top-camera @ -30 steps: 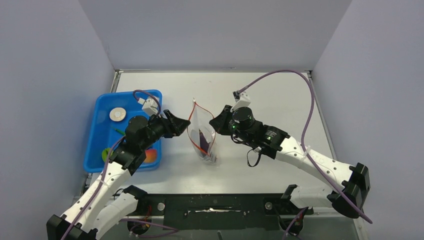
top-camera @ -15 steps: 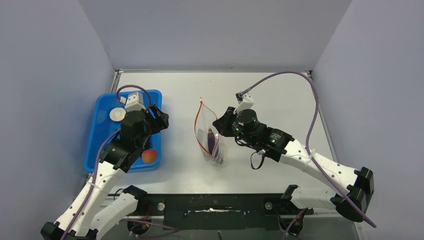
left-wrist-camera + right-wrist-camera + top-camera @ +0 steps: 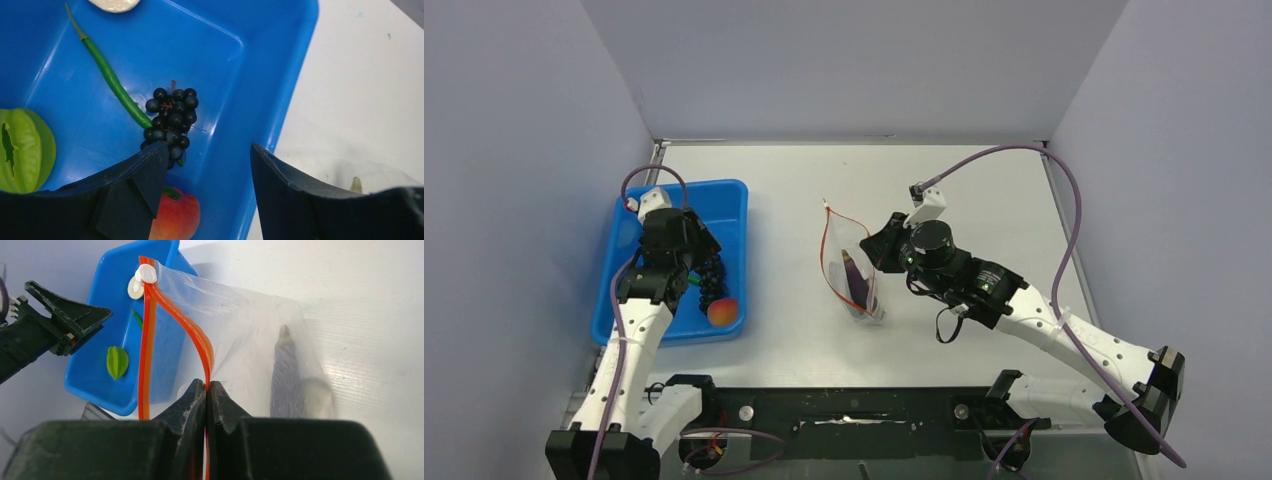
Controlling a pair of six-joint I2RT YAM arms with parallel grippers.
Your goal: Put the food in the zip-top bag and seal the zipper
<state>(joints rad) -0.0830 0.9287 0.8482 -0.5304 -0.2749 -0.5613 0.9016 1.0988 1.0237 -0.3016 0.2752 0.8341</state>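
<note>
In the left wrist view, my left gripper (image 3: 208, 147) stands open over the blue tray (image 3: 295, 75). The dark grape bunch (image 3: 171, 120) lies just ahead of its left finger. The orange-red fruit (image 3: 175, 217) sits below the gripper. A green pod (image 3: 112, 80), a lime-green fruit (image 3: 22, 150) and a pale disc (image 3: 115, 4) also lie in the tray. My right gripper (image 3: 206, 385) is shut on the red zipper (image 3: 192, 335) and holds the clear zip-top bag (image 3: 240, 330) upright with its mouth open. A dark purple long food (image 3: 285, 370) rests inside the bag.
The tray (image 3: 729, 205) sits at the table's left and the bag (image 3: 839, 255) near the middle. A white slider (image 3: 146, 274) sits at the far end of the zipper. Grey walls enclose the table on three sides.
My left arm swung from the bag's mouth back over the tray, and its jaws widened a little. The right gripper and the bag shifted slightly to the right.
</note>
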